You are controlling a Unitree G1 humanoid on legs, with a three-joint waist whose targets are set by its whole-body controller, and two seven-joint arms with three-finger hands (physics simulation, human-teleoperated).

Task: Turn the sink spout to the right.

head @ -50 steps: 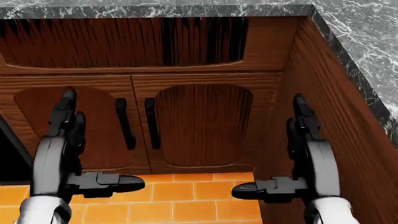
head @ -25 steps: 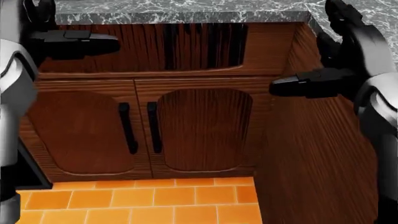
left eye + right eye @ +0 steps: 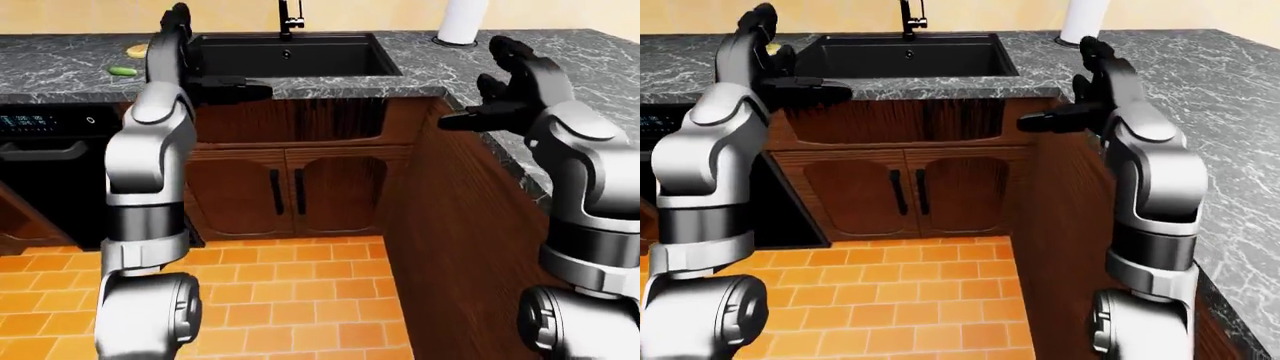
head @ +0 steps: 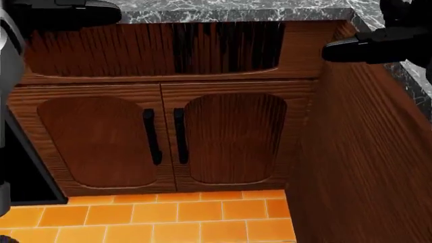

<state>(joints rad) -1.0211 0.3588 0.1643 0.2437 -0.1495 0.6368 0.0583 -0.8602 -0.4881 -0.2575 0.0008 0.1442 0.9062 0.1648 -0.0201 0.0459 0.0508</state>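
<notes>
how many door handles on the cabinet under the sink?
2. The left door handle and right door handle are black vertical bars side by side where the two doors meet, below the sink. None seem hidden.

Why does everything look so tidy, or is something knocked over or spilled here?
Nothing stands out. The black sink and its spout look intact, the cabinet doors are closed, and the counter shows no spill.

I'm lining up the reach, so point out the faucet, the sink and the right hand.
faucet (image 3: pixel 289 18): left-eye view, on its dark upright stem at the top edge.
sink (image 3: pixel 290 57): left-eye view, on the black basin's inner wall.
right hand (image 3: pixel 1080 94): right-eye view, on the dark palm, fingers open.
</notes>
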